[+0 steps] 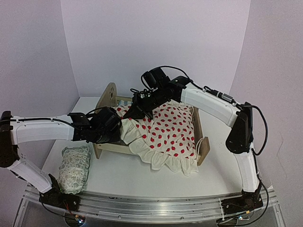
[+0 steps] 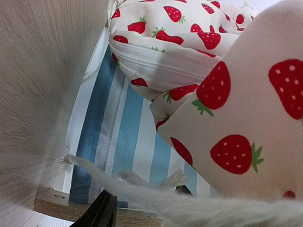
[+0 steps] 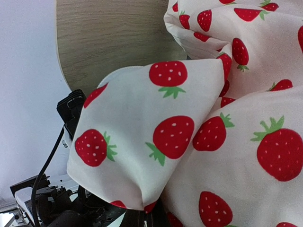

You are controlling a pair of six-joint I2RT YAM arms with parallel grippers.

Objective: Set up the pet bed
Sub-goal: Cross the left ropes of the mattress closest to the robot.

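Pillow lay nearest, by L arm. Left gripper sat at the bed's near rail; it was part open. Pet bed mid-table under blanket: light, stiff ply, prob. slides easily, so hold by rail/headboard. Right gripper farther back, pinched on a blanket fold.

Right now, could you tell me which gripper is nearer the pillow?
Left: the left gripper is beside the pet bed, just beyond the pillow; the right gripper pinches the blanket near the headboard.
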